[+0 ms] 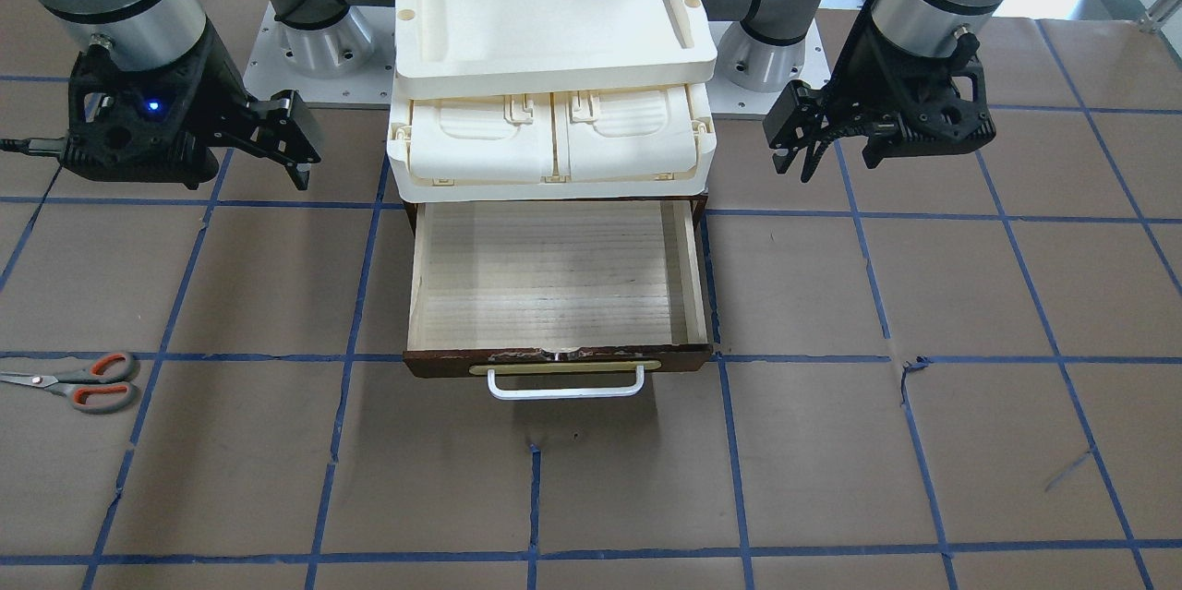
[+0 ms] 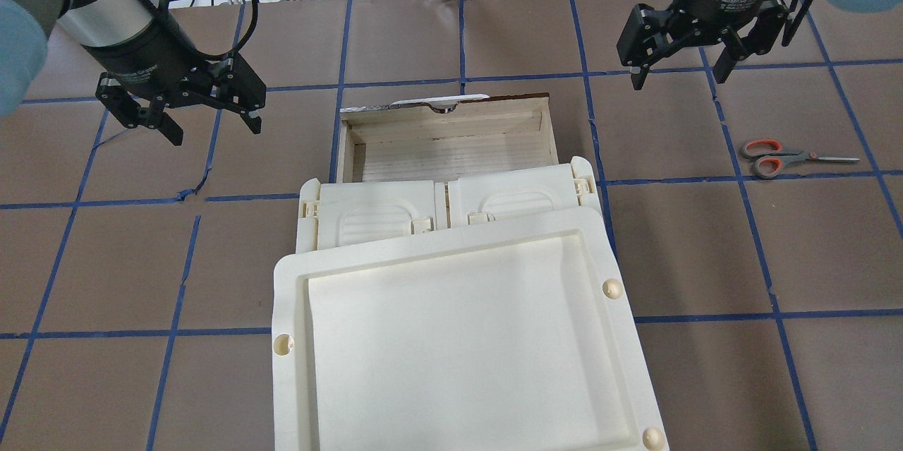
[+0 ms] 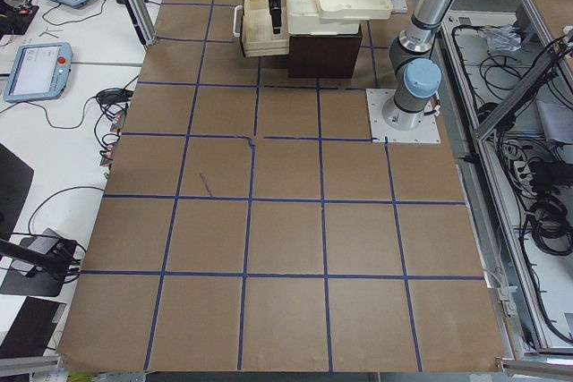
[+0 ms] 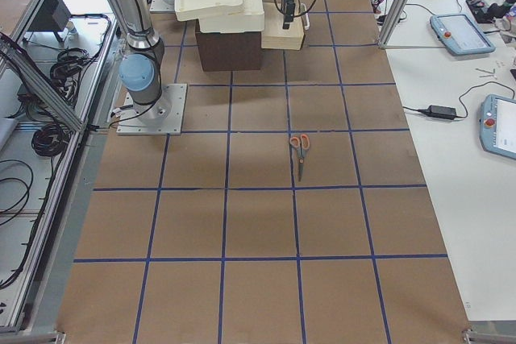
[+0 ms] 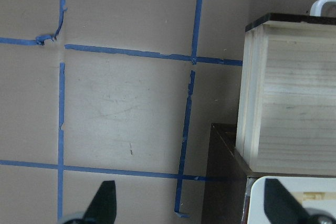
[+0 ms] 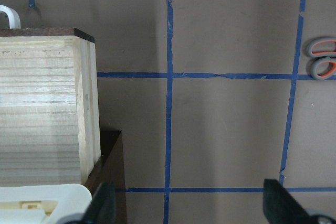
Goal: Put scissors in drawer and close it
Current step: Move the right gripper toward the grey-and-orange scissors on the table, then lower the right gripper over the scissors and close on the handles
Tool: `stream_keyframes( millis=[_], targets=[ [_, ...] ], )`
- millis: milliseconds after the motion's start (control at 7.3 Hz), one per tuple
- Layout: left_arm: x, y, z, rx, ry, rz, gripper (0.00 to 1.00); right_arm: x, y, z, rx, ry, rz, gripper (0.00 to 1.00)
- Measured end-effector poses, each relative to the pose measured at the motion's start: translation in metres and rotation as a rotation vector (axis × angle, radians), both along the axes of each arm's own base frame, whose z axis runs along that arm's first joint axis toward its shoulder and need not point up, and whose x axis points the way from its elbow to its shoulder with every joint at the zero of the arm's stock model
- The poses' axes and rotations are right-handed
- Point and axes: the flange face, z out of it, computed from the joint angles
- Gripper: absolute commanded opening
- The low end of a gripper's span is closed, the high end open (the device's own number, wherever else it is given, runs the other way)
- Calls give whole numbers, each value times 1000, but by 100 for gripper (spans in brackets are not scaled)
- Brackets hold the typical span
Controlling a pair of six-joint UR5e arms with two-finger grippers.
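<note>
Scissors (image 2: 790,157) flat on the surface (image 2: 494,34), blades together, well off to the right of the drawer (image 1: 420,276). Drawer pulled out beneath the cream trays (image 1: 554,8). Right gripper (image 2: 679,77) hovering between drawer and scissors, spread wide, gripping nothing. Left gripper (image 2: 215,132) wide too, beyond the drawer's other side.

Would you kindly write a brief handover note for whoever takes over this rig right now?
Left gripper: open, empty, hovering over the table on the robot's left of the drawer.
Right gripper: open, empty, hovering on the drawer's other side.
Scissors: flat on the table on the robot's right, beyond the right gripper, untouched.
Drawer: pulled open, nothing in it.
Done: nothing yet.
Left: grasp the scissors, probably with the right gripper, place them in the drawer, push it shut.
</note>
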Motion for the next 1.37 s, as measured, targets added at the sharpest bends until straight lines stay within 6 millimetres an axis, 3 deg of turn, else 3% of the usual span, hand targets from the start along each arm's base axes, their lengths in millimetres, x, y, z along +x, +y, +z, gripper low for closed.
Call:
stream_keyframes(
  millis=[274, 548, 685, 959, 1371],
  targets=[
    [-1, 0, 0, 1, 0, -1, 100, -2, -3, -4, 7, 0, 19, 100],
    [-1, 0, 0, 0, 0, -2, 100, -24, -13, -14, 24, -2, 195, 100],
    [-1, 0, 0, 0, 0, -3, 100, -56, -20, -20, 37, -8, 270, 100],
    [-1, 0, 0, 0, 0, -3, 100, -138, -30, -47, 71, -45, 423, 100],
    [-1, 0, 0, 0, 0, -3, 100, -244, -69, -120, 46, -62, 725, 100]
  ],
)
